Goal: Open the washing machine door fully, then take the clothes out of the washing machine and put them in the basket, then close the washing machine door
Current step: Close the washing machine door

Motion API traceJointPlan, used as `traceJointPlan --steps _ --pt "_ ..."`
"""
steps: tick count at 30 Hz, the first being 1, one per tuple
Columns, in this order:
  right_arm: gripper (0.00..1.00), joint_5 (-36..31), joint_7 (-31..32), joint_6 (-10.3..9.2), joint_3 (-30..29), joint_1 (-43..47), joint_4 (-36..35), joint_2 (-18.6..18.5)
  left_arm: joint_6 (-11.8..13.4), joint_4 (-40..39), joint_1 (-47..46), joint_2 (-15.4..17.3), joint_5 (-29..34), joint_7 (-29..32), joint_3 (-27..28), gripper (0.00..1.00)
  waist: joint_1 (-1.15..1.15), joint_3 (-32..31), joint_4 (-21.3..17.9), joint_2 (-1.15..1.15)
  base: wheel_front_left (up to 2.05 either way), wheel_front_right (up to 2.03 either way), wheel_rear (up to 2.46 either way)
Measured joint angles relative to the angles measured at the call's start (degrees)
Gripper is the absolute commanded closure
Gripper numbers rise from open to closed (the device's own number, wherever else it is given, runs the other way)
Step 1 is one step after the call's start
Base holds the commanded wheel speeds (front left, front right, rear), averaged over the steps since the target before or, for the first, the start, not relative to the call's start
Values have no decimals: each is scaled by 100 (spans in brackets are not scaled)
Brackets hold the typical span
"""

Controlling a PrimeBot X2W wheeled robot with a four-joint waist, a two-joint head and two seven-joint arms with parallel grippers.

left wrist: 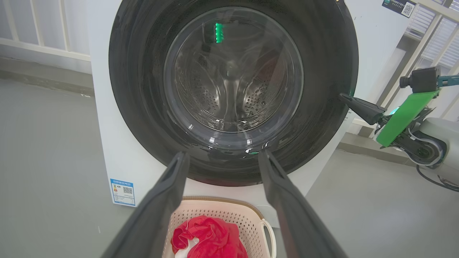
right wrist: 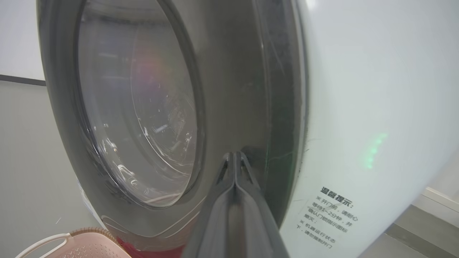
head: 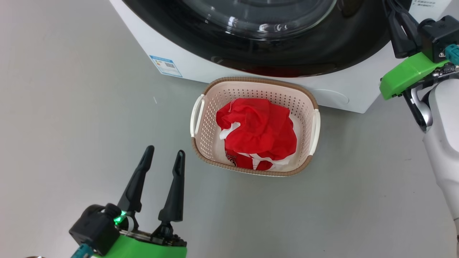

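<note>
Lower left of the head view: left fingers (head: 175,186) spread apart, released, tips pointing up-frame over smooth grey floor (head: 71,125). The basket (head: 251,81) sits at frame centre, up and right of those tips and apart from them, with its far rim just beside the white base of the washing machine (head: 143,32). The clothes (head: 258,132), red with white trim, lie bunched inside it. The basket's long axis runs across the frame, a handle at each end, the right end a little lower. The washing machine door (head: 358,43), black rim and glass, spans the top edge. A blue label (head: 165,65) sits on the machine's lower corner.

Left wrist view: both left fingers rise wide apart from the bottom edge, their tips over the door's lower rim. The door faces the camera square-on and looks flat against the machine front, with the perforated drum visible through the glass. Basket and clothes sit at bottom centre, between the fingers. Right fingers (left wrist: 362,107) reach in from the right, tip at the door rim's edge; contact cannot be told. White railing upper left, slatted window upper right.

Right wrist view: right fingers clenched, pressed together, tip over the black rim, short of the seam with the white panel. The door is seen obliquely across left and centre. A basket corner shows lower left, a printed notice (right wrist: 330,222) lower right.
</note>
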Motion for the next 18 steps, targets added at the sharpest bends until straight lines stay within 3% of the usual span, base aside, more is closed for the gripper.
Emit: traceJointPlan --steps 18 --pt "100 -286 -34 38 -193 -166 153 176 8 73 -10 -2 -14 0 -63 0 0 -16 -33 0 0 0 0"
